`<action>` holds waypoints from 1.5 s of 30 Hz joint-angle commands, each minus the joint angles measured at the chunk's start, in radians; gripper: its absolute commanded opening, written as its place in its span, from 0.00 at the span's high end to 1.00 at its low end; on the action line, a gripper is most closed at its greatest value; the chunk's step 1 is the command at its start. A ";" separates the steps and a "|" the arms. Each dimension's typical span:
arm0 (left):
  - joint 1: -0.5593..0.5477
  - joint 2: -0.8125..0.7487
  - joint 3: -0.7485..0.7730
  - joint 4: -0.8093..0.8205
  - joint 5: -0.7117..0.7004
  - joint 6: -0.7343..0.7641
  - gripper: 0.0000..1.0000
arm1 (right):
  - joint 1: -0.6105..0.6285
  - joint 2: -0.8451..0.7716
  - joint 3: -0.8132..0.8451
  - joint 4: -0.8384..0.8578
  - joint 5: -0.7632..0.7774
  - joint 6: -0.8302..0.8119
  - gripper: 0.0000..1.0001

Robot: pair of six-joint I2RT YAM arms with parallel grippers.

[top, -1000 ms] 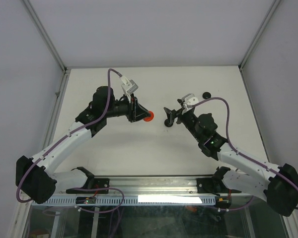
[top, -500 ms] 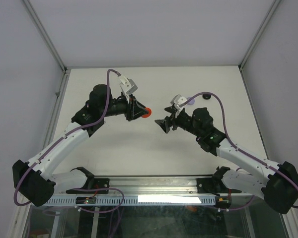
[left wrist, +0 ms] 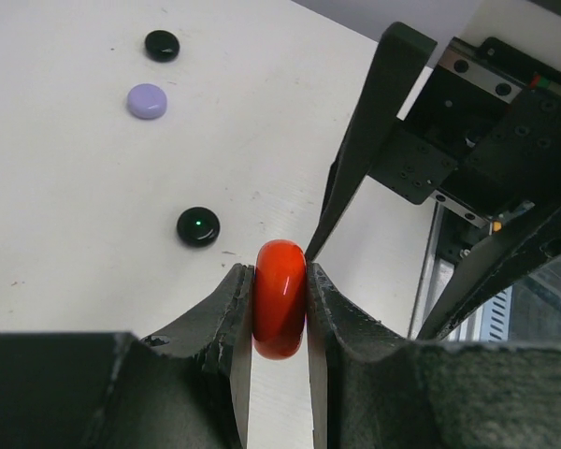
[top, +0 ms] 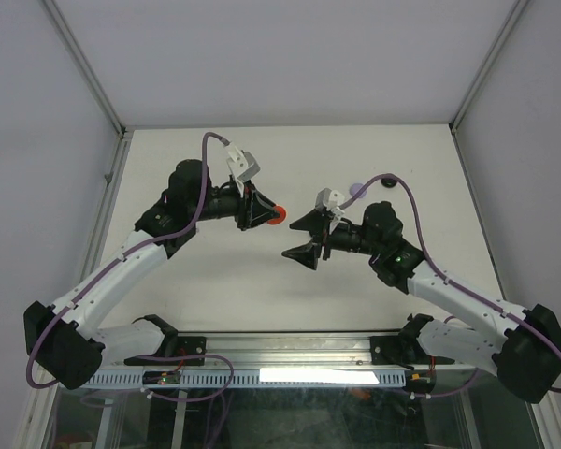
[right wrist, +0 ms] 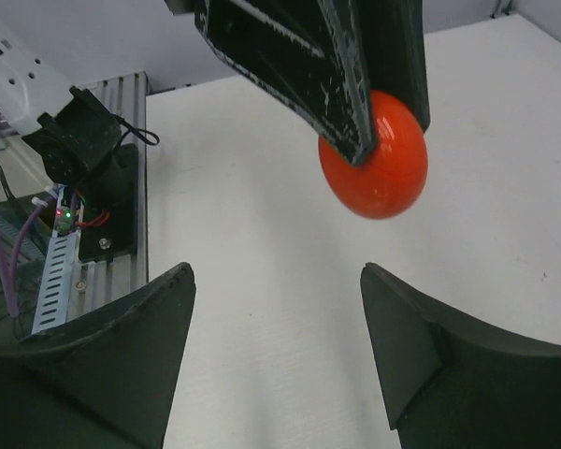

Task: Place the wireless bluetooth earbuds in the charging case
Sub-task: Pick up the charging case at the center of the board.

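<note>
Just 4 cases, 2 blk

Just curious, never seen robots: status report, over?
Left fingers shut on red case. Right fingers open, near case, not touching. Black cases on table. Nothing in the way.

White links, black joints — purple cables (looped), black fingers

Orange-red case; lilac disc; black disc, green dot; white table.
</note>
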 commanded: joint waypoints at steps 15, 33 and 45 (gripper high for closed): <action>-0.008 -0.043 -0.010 0.046 0.269 0.061 1.00 | -0.039 0.105 0.077 0.305 -0.243 0.134 0.40; -0.008 -0.078 -0.020 0.074 0.221 0.024 0.97 | -0.041 0.145 0.073 0.326 -0.285 0.183 0.91; -0.006 -0.084 -0.037 0.100 0.074 -0.030 0.63 | -0.041 0.107 0.065 0.349 -0.317 0.210 0.98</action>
